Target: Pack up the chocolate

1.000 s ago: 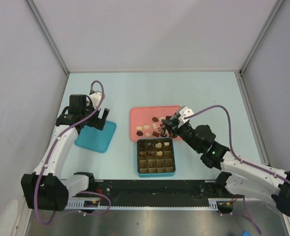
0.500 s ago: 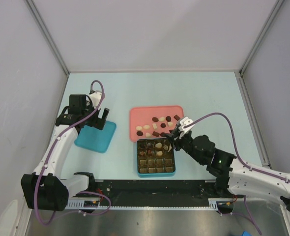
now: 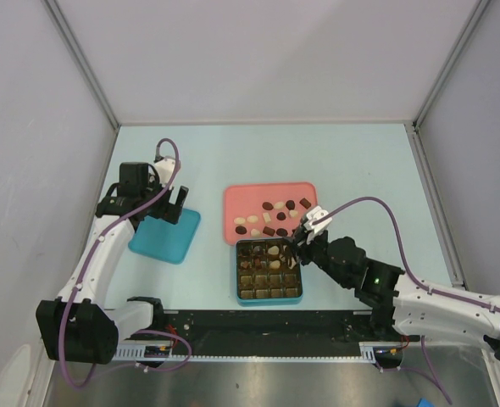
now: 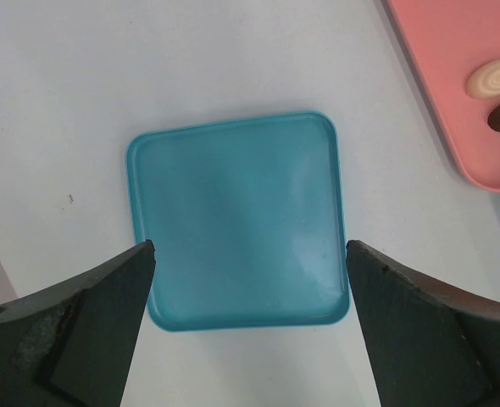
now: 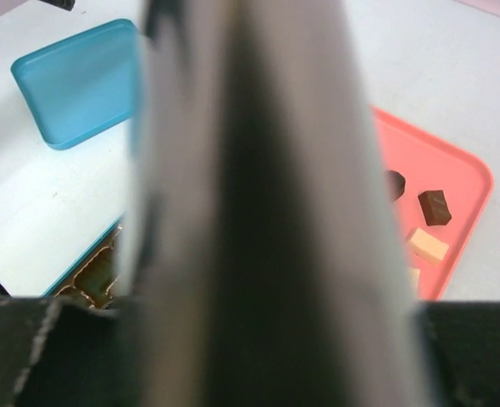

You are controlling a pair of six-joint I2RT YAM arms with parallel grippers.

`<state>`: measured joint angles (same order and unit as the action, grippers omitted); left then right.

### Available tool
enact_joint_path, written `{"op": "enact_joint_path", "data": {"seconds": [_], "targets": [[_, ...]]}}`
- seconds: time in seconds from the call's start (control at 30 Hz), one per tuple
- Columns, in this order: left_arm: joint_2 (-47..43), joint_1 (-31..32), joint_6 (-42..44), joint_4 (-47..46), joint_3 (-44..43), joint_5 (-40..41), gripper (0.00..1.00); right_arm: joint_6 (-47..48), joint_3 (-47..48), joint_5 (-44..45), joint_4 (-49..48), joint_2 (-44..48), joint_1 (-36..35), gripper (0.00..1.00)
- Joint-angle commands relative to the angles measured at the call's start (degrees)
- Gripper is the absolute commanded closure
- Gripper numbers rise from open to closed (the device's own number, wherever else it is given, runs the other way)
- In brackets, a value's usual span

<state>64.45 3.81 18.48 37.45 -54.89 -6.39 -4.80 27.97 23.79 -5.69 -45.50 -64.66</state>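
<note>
Several small dark, reddish and cream chocolates (image 3: 271,217) lie on the pink tray (image 3: 241,197); more sit in compartments of the teal box (image 3: 269,298). My right gripper (image 3: 296,244) hovers over the box's far right corner. A blurred grey and dark shape (image 5: 258,212) fills the right wrist view and hides the jaws, leaving a few dark and cream chocolates (image 5: 426,245) visible at the side. My left gripper (image 4: 250,246) is open above the teal lid (image 4: 237,220), holding nothing.
The teal lid (image 3: 165,235) lies left of the pink tray, with the box just in front of the tray. A cream chocolate (image 4: 493,78) shows at the tray's edge (image 4: 453,85). White walls close in the table at the back and sides.
My right gripper has moved from over the pink tray toward me, to the box's far right corner. The left arm has not moved.
</note>
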Motion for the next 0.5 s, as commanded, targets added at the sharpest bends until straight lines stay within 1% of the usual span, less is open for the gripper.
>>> {"op": "enact_joint_path", "data": {"seconds": [0.0, 0.17, 0.27, 0.33, 0.43, 0.47], "targets": [[-1.52, -0.3, -0.02, -0.89, -1.36, -0.11, 0.0, 1.19, -0.1, 1.78, -5.38, 0.41, -0.29, 0.59], [-1.34, -0.3, 0.15, -0.98, -1.36, -0.11, 0.0, 3.83, 0.07, 2.4, -7.75, 1.37, -0.29, 0.57], [-1.25, -0.3, 0.15, -1.15, -1.27, -0.29, 0.0, 6.36, 0.42, 3.01, -11.43, 0.94, -0.2, 0.57], [-1.16, -0.3, 0.07, -1.33, -1.27, -0.29, 0.0, 9.0, 0.77, 3.1, -16.17, -1.17, 0.24, 0.6], [-0.9, -0.3, 0.06, -1.33, -1.27, -0.29, 0.0, 9.19, 2.79, -1.1, -21.71, -6.43, 4.97, 0.63], [-0.99, -0.3, 0.06, -1.42, -1.27, -0.29, 0.0, 9.11, 3.32, -3.81, -25.12, -7.93, 8.03, 0.65]]}}
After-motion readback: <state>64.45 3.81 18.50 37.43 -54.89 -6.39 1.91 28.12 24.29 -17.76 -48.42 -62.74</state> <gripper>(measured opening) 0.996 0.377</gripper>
